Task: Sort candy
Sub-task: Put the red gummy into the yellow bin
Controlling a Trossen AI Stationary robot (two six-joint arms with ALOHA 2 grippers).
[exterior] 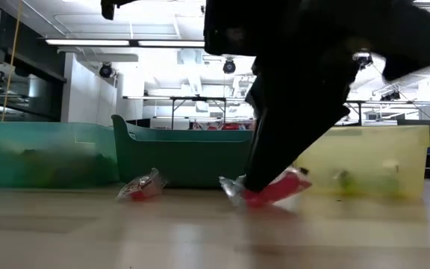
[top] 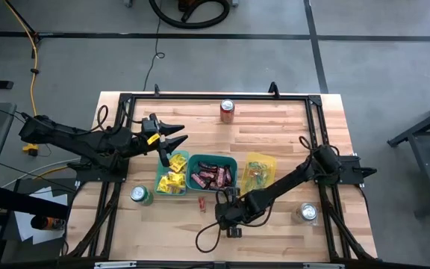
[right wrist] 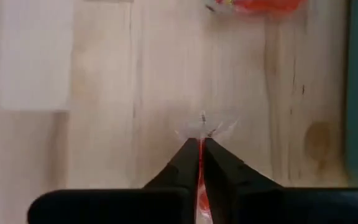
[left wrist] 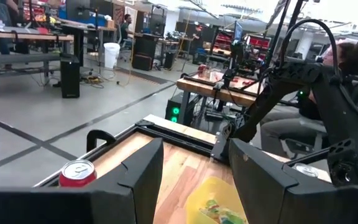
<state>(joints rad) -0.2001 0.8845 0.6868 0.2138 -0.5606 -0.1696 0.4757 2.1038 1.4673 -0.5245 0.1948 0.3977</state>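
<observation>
Showing a pale planked wooden table (top: pixel 275 127) edged by a black metal frame, with two dark arms reaching inward from either side. Three plastic bins in a row at mid-table: light teal bin (top: pixel 172 176) holding bright yellow candy packets (top: pixel 170 183), dark teal bin (top: pixel 212 172) holding dark brown-red candy bars (top: pixel 210 177), translucent yellow bin (top: pixel 259 170) holding small green-tinted sweets (top: pixel 256 176). Three soda cans standing apart: red can (top: pixel 227 110) near the far edge, green can (top: pixel 140 196) just beside the light teal bin, silver-topped can (top: pixel 307 213) near the right arm. Left gripper (top: pixel 172 139) hovering over the table beside the light teal bin, fingers spread and empty, seen wide apart in the left wrist view. Right gripper (top: pixel 225 211) lowered to the tabletop in front of the dark teal bin, fingers (right wrist: pixel 185 163) pinched together on a clear-wrapped red sweet (right wrist: pixel 199 180), its twisted wrapper end protruding past the tips. Second clear-wrapped red sweet (exterior: pixel 142 187) lying loose on the wood nearby, also in front of the dark teal bin.
</observation>
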